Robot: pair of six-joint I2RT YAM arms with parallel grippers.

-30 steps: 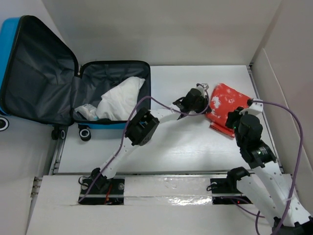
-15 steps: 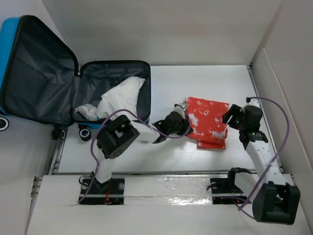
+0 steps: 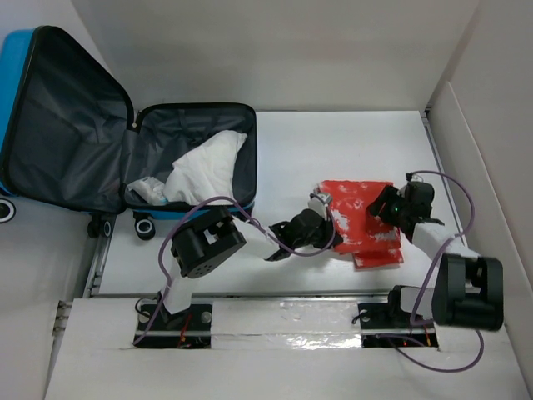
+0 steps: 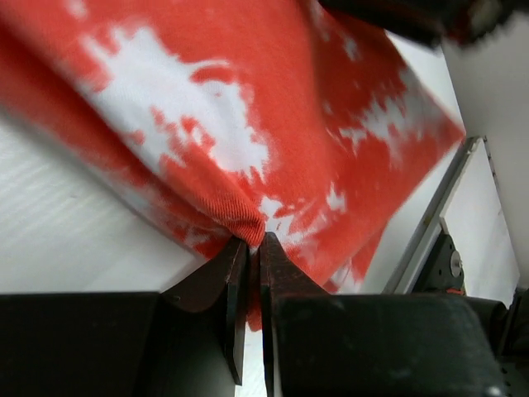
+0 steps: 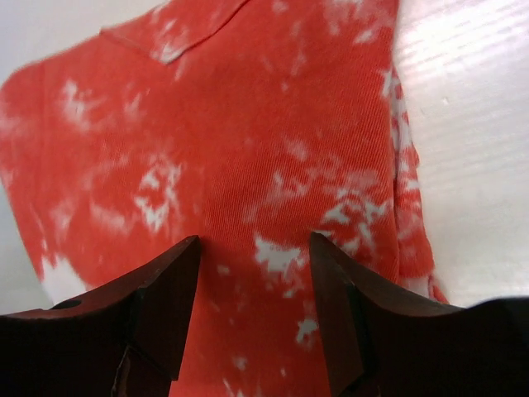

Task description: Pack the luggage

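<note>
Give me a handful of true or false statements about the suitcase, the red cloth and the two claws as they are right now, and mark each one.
1. The bright-blue hard-shell suitcase lies open. True.
2. The red-and-white mottled cloth is inside the suitcase. False: it lies on the white table, to the right of the suitcase.
3. The left claw is shut on a fold of the red-and-white mottled cloth. True.
4. The right claw is clamped shut. False: its fingers stand apart over the cloth.
5. A white crumpled cloth lies in the suitcase. True.
</note>
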